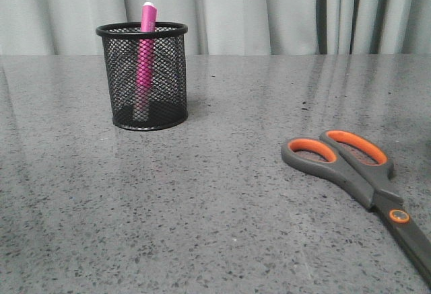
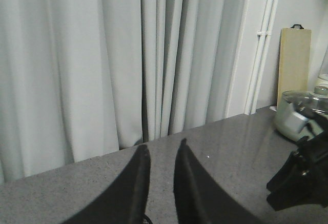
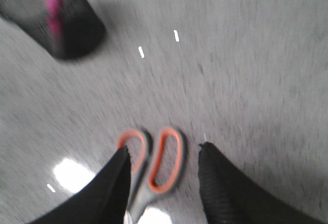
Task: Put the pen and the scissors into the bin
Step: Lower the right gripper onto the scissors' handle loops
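Note:
The pink pen (image 1: 145, 52) stands upright inside the black mesh bin (image 1: 143, 79) at the far left of the table. The scissors (image 1: 350, 166) lie flat at the near right, orange-lined handles toward the bin and blades running off toward the front right. No gripper shows in the front view. In the blurred right wrist view my right gripper (image 3: 164, 147) hovers open above the scissors (image 3: 166, 157), its fingers either side of the handles and holding nothing. The bin (image 3: 66, 24) with the pen (image 3: 51, 3) is farther off. My left gripper (image 2: 161, 152) is raised, its fingers slightly apart and empty.
Grey curtains (image 1: 269, 11) hang behind the speckled grey table (image 1: 202, 206). In the left wrist view a pale wooden board (image 2: 294, 65) leans on the wall, a lidded pot (image 2: 297, 114) sits on the table's far side, and a black arm part (image 2: 302, 178) shows nearby.

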Controlling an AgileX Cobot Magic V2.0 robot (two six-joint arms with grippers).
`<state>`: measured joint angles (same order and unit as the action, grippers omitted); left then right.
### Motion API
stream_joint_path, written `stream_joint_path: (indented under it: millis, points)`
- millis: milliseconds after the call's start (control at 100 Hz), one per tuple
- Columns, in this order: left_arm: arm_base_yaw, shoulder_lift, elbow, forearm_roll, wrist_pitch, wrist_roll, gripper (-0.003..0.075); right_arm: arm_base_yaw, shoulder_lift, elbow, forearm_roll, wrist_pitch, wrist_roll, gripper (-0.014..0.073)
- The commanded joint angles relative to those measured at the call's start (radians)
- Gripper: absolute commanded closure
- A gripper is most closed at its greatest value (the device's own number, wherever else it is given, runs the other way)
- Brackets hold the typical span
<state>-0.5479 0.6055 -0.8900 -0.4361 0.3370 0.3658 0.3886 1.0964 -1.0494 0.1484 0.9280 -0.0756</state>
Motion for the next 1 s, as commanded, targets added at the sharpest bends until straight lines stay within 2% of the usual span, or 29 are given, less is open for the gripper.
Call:
stream_joint_path:
  millis: [0, 60, 120, 180, 260, 520, 770, 990]
  points:
    - [-0.006, -0.021, 0.002, -0.043, -0.055, -0.004, 0.0626, 0.113, 0.048, -0.039, -0.175, 0.043, 0.171, 0.0318]
    - [-0.006, -0.026, 0.012, -0.052, -0.049, -0.004, 0.0626, 0.174, 0.091, -0.039, -0.226, 0.079, 0.261, 0.0293]
    - [-0.006, -0.028, 0.013, -0.052, -0.039, -0.004, 0.0626, 0.216, 0.124, -0.039, -0.228, 0.104, 0.309, 0.0232]
    - [-0.006, -0.028, 0.013, -0.053, -0.032, -0.004, 0.0626, 0.236, 0.156, -0.039, -0.224, 0.122, 0.355, 0.0157]
    - [-0.006, -0.028, 0.013, -0.053, -0.029, -0.004, 0.0626, 0.242, 0.191, -0.039, -0.224, 0.143, 0.379, 0.0106]
    - [-0.006, -0.028, 0.013, -0.053, -0.021, -0.004, 0.0626, 0.242, 0.278, -0.039, -0.089, 0.113, 0.398, 0.0109]
    - [-0.006, -0.028, 0.013, -0.053, -0.01, -0.004, 0.0626, 0.242, 0.385, -0.031, -0.082, 0.133, 0.424, 0.0191]
    - [-0.006, -0.028, 0.013, -0.051, -0.006, -0.004, 0.0626, 0.242, 0.438, -0.031, -0.084, 0.159, 0.428, 0.0193]
